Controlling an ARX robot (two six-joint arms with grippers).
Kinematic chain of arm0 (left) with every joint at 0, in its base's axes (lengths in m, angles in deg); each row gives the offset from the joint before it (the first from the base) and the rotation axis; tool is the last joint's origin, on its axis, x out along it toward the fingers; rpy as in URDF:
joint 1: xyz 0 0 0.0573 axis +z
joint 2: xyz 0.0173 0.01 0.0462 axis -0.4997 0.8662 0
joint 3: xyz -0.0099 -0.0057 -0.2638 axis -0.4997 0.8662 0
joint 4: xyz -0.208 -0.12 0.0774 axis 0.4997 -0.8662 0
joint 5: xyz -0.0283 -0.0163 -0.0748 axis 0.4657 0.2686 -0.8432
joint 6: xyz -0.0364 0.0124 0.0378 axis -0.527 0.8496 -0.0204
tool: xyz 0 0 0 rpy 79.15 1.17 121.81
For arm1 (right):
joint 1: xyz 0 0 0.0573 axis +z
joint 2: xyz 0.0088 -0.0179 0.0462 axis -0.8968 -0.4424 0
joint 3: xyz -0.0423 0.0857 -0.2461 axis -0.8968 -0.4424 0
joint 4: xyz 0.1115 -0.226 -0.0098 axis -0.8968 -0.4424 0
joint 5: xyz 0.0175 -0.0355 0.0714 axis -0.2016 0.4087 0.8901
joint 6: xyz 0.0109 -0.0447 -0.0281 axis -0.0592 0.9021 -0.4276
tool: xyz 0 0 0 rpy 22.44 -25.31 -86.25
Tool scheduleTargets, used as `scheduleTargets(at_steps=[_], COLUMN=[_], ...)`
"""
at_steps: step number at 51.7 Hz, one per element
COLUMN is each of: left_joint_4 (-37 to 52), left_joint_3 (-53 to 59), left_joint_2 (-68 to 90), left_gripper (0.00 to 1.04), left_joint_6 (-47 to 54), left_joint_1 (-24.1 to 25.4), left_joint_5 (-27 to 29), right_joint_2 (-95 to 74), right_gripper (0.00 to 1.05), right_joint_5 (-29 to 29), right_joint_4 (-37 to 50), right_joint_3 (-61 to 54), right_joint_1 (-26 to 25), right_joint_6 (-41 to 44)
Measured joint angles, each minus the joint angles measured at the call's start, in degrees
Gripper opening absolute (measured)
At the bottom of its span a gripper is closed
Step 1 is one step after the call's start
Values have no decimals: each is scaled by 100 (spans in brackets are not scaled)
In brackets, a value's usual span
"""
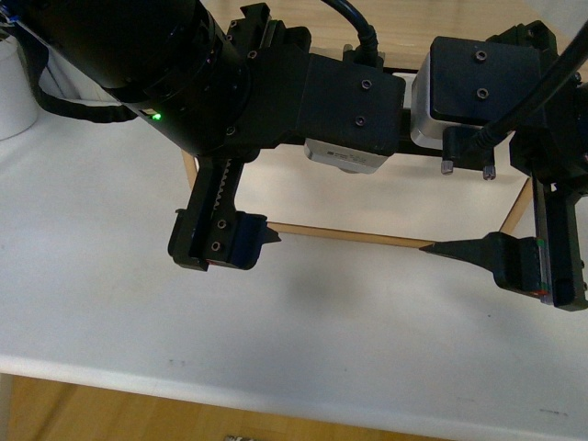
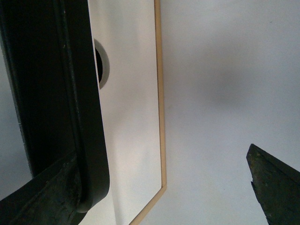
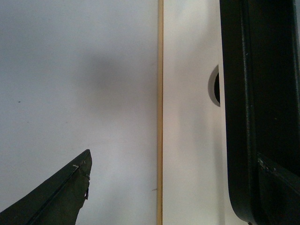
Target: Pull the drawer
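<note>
The left end effector [image 2: 159,168] is spread wide open and holds nothing. The right end effector [image 3: 173,159] is spread wide too, and it is empty.

The drawer [image 1: 377,207] sits on the white desk [image 1: 276,322], right in front of the robot and under both arms. Its black handle [image 2: 79,93] is a long bar that runs from side to side across the robot. The left end effector is at the left end of the bar and the right one is at the right end. Their fingers point along the bar.

In each wrist view the bar lies between the two fingers, close to the far one. The near finger [image 2: 272,187] hangs over the desk, outside the drawer's wooden edge [image 2: 161,117]. The round notch [image 3: 214,86] shows just beside the bar. In the front view the arms hide all but the middle of the handle.

Both arms look about equally near. I think the fingers must next stay spread wide and pull the bar toward the robot, with the far ones hooked behind it.
</note>
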Motion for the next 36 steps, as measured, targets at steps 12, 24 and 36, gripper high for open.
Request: scheduleTargets(at_steps=[12,24,36], left_joint_4=[-461,-796,-955], left_joint_3=[118,352,549], left_joint_2=[-251,-573,-804], left_gripper=[99,99,99], left_joint_6=[0,-7,-98], left_joint_1=[-79,-260,-415], left_joint_5=[13,107,229], right_joint_2=[269,636,931], right_gripper=[96,96,96], right_joint_5=[131,219,221], right_joint_4=[-407,-859,-1123], right_joint_3=[-155,-380,-544], right_joint_1=[-4,26,66], right_joint_6=[247,448,522])
